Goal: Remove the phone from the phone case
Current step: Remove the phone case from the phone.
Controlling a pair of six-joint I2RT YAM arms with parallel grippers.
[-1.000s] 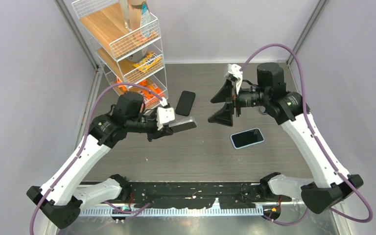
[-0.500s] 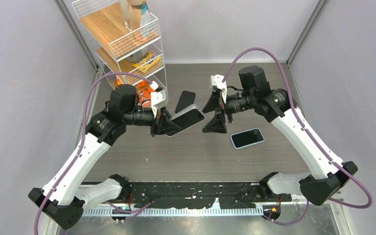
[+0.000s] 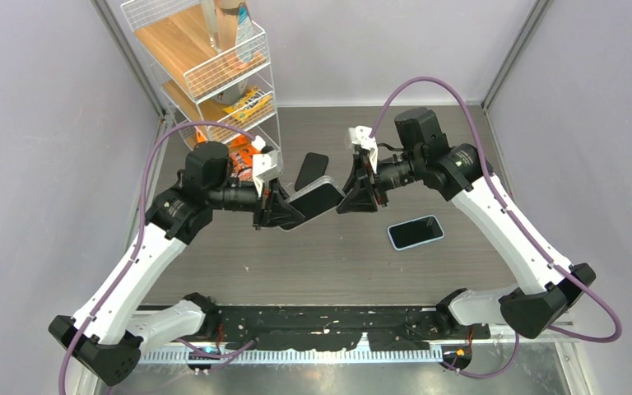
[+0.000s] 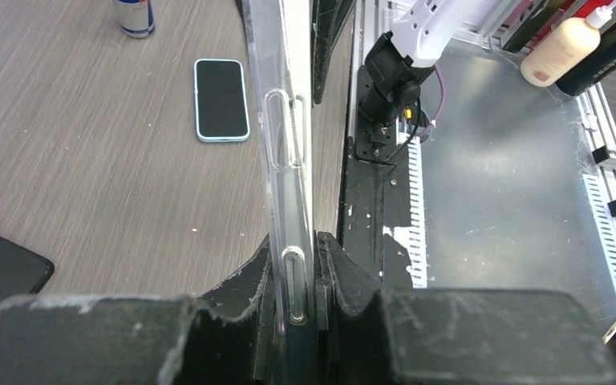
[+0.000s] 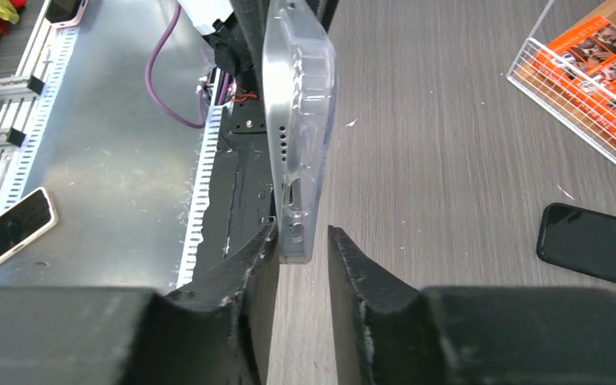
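Observation:
A clear phone case (image 3: 319,200) with the dark phone (image 3: 314,197) inside hangs in the air above the table, tilted. My left gripper (image 3: 284,212) is shut on its left end. In the left wrist view the case's edge (image 4: 287,144) runs straight up from between the fingers (image 4: 333,265). My right gripper (image 3: 352,197) meets the case's right end from the other side. In the right wrist view the case's end (image 5: 298,136) sits between the narrowly drawn fingertips (image 5: 302,233). The left finger touches it and the right finger stands a sliver off.
A black phone (image 3: 312,171) lies on the table behind the held case. A phone in a light blue case (image 3: 415,232) lies to the front right. A wire rack (image 3: 214,74) with orange packets stands at the back left. A can (image 4: 134,16) shows in the left wrist view.
My right gripper moved left to the case's free end and went from wide open to narrowly closed around it. My left arm lifted and tilted the case, then held still.

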